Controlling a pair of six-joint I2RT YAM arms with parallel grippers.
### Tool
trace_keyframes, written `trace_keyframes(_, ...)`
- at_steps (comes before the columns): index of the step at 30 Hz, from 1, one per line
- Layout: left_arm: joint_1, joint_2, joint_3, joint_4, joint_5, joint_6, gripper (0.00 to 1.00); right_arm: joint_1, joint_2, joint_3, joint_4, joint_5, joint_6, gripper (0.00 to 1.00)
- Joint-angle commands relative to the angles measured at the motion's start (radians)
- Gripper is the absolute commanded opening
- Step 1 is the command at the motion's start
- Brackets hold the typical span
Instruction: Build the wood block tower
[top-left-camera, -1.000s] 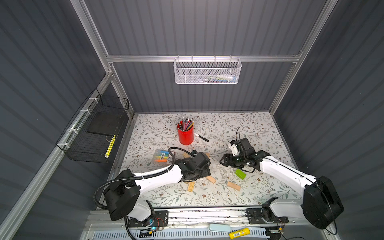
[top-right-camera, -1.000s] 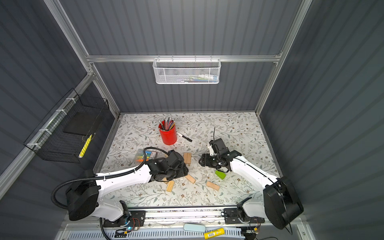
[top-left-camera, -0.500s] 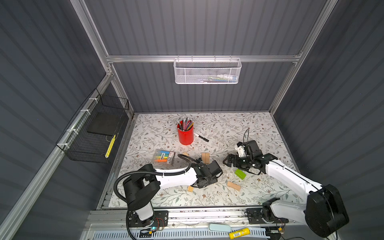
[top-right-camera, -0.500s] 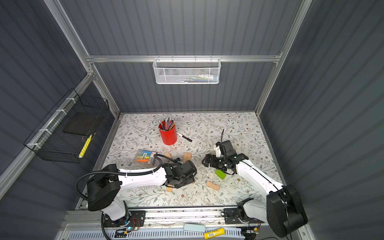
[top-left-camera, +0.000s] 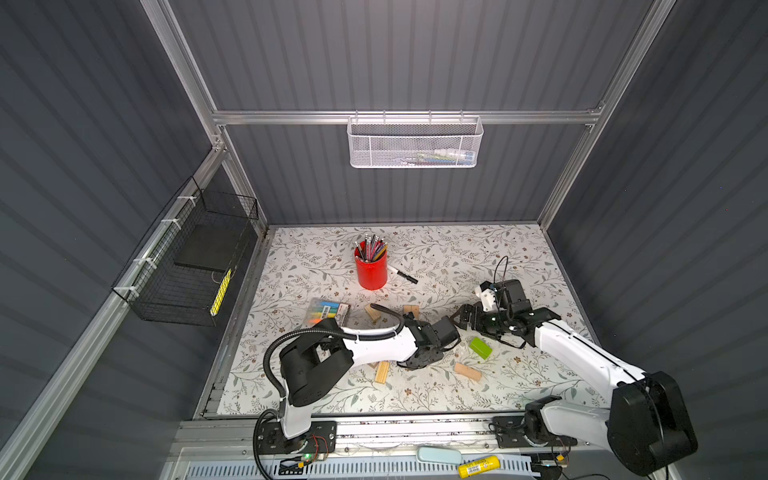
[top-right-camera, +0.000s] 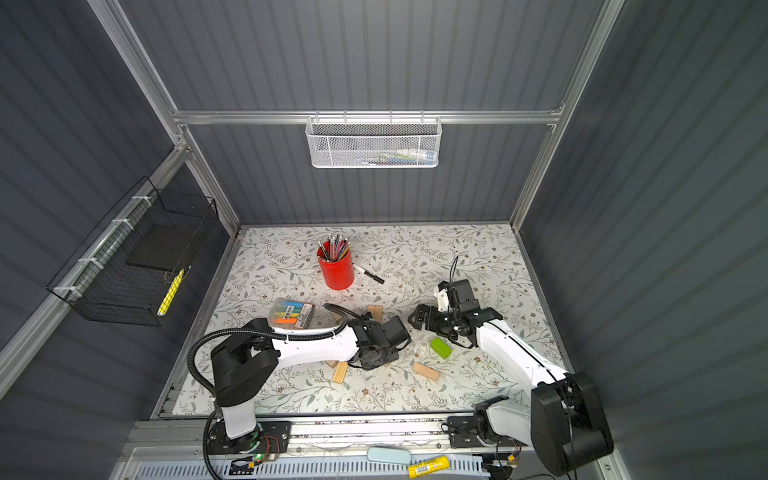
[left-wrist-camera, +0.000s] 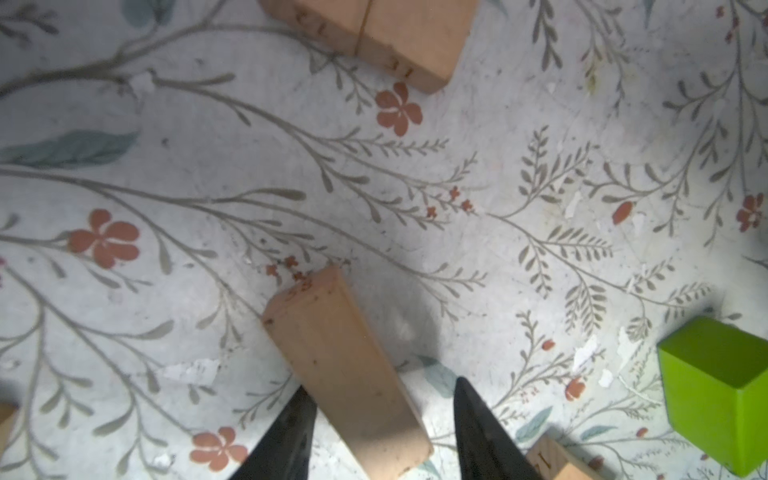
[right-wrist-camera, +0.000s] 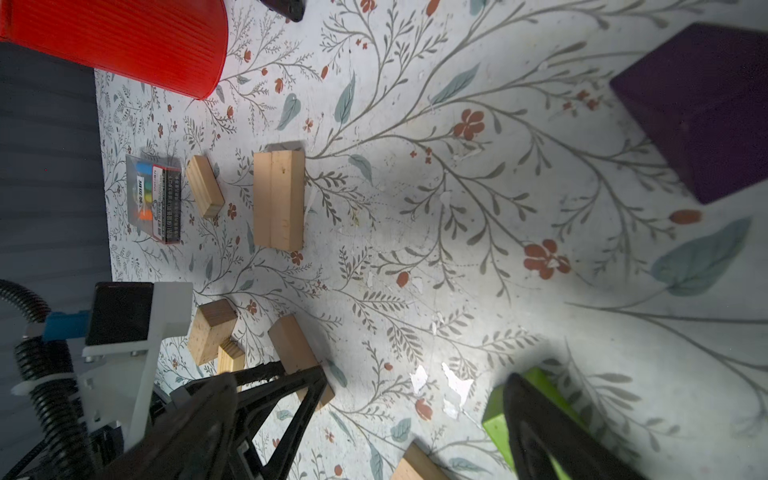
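Left arm (top-left-camera: 376, 347) & right arm (top-left-camera: 582, 353): white shells, black joints. Ribbed black hose (top-left-camera: 269, 363) at left arm's 9 o'clock; left gripper (left-wrist-camera: 382, 385) fingers (left-wrist-camera: 286, 436) black wedges.

red pencil cup (top-left-camera: 371, 270) upright; black marker (top-left-camera: 402, 275) just beside; highlighter pack (top-left-camera: 328, 311) flat, apart.

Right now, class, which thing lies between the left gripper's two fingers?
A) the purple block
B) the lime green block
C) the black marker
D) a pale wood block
D: the left wrist view shows a pale wood block lying on the table between the fingers of the left gripper, with the green block off to the side.
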Motion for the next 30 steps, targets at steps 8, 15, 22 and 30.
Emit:
trace_keyframes(8,-0.004,0.043,0.050,-0.125,-0.047,0.043,0.39,-0.010,0.003,-0.021,0.028,-0.038,-0.011,0.99)
trace_keyframes(15,-0.003,0.047,0.049,-0.108,-0.047,0.073,0.30,-0.011,0.006,-0.024,0.034,-0.051,-0.019,0.99)
trace_keyframes(22,-0.003,0.009,0.059,-0.138,-0.088,0.159,0.25,-0.011,-0.010,-0.017,0.016,-0.058,-0.026,0.99)
trace_keyframes(30,0.002,-0.123,0.031,-0.116,-0.141,0.381,0.18,-0.010,-0.035,-0.002,-0.010,-0.054,-0.002,0.99)
